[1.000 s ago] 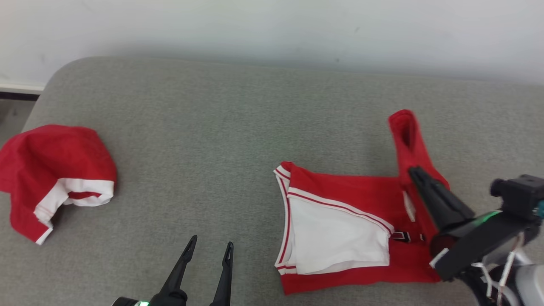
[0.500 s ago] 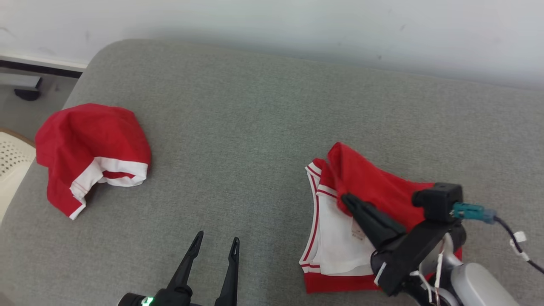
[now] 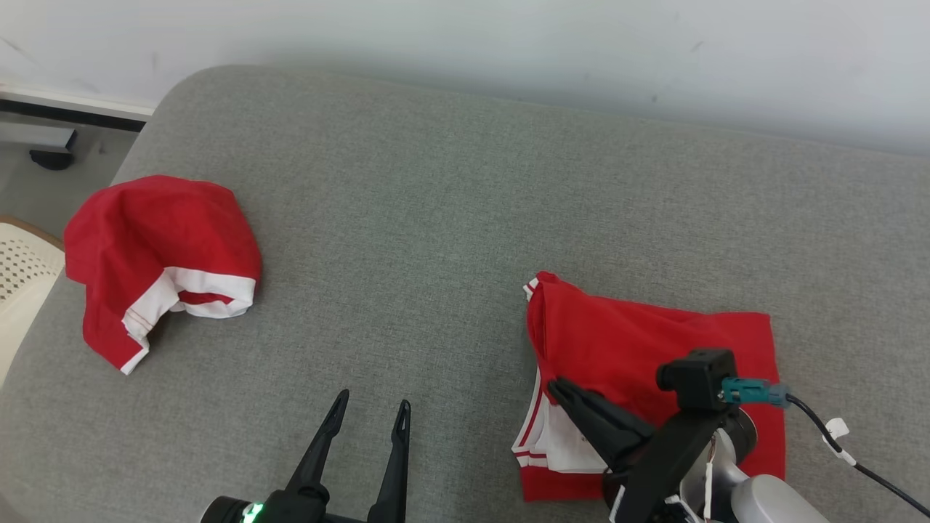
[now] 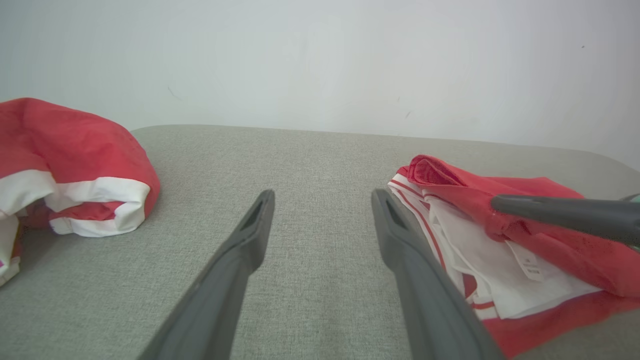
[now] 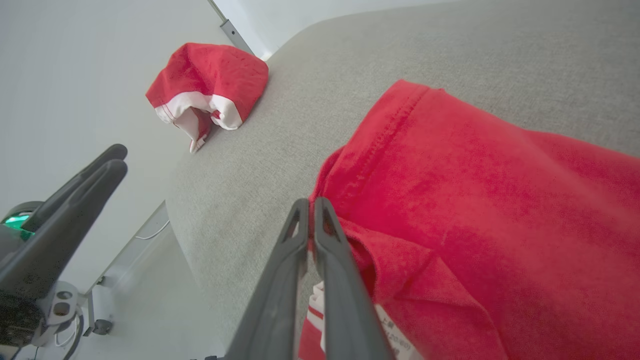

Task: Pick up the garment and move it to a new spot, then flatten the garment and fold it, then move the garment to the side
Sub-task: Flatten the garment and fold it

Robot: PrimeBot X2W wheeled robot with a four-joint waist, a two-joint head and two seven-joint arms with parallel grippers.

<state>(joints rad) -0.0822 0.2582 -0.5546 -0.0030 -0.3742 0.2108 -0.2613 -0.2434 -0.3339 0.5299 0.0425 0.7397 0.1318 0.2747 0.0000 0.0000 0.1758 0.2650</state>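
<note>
My right end effector [image 3: 558, 386] clamps a red flap of the garment [image 3: 639, 341], which lies at the right of the grey cushion [image 3: 436, 218]. My left end effector [image 3: 370, 407] gapes empty. I judge the fold half done; moving it aside remains.

Bright, soft, even light; faint shadow along the wall [image 3: 508, 43] at the top; my wrist views soften near the bottom edge.

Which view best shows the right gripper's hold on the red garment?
Right wrist view: up close, the right gripper is shut on the folded edge of the red garment. Head view shows the tip from above. Left wrist view shows one finger side-on against the fold.
</note>
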